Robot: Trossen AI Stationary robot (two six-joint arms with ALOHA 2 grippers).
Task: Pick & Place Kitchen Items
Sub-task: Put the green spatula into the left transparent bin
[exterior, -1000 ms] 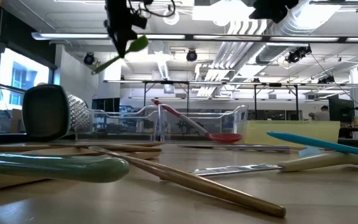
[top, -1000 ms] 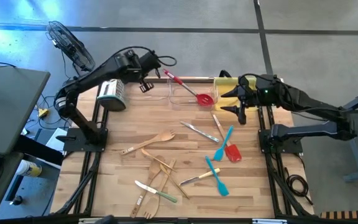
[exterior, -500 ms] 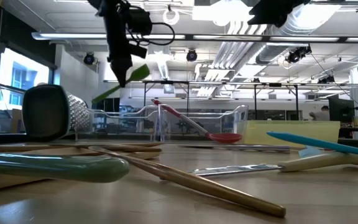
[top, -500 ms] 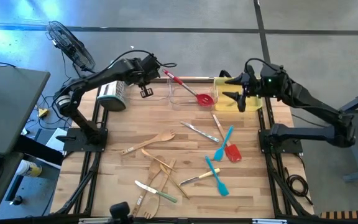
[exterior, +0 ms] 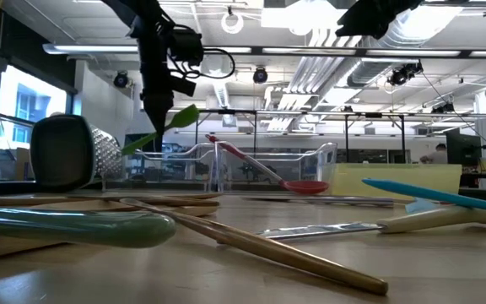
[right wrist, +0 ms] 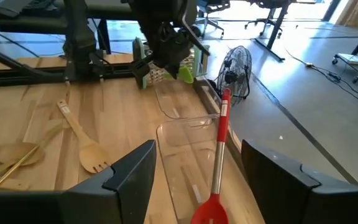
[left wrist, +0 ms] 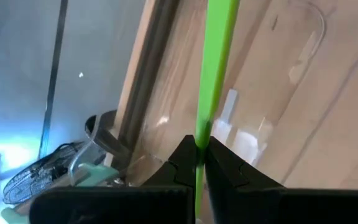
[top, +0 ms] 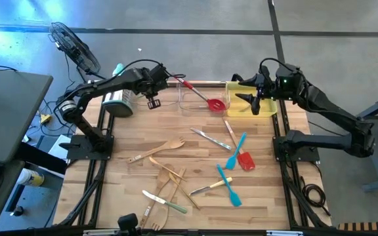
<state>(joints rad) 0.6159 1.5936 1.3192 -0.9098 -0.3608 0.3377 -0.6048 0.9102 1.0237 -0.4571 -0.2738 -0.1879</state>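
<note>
My left gripper [top: 152, 87] hangs over the far left end of the clear trays [top: 190, 98], shut on a green spatula [exterior: 165, 129]. In the clear tray lies a red spatula [right wrist: 219, 144], its head on the floor and its handle leaning on the far rim. My right gripper [top: 251, 102] hovers open above the yellow tray [top: 236, 87], with nothing between its fingers [right wrist: 131, 174]. Wooden spoons and forks [top: 156, 152], blue spatulas [top: 235, 152], another red spatula [top: 245, 160] and small knives [top: 209, 138] lie flat on the table. My left gripper pinches the green spatula's slim shaft [left wrist: 201, 134] between its two fingertips [left wrist: 182, 155], which slant downward from above. The spatula sticks out on both sides of the fingers, tilted with one end [exterior: 186, 116] higher, and hangs clear of tray and table.
A steel box grater [top: 118, 102] lies on its side at the far left, close behind my left arm. A floor fan [top: 74, 46] stands beyond the table's far left corner. Bare wood [top: 136, 128] shows between the trays and the loose utensils.
My left gripper has come down toward the clear trays with the green spatula and rolled, so the spatula hangs lower, just above the tray rims. My right gripper has swung toward the far edge, over the yellow tray, staying open.
</note>
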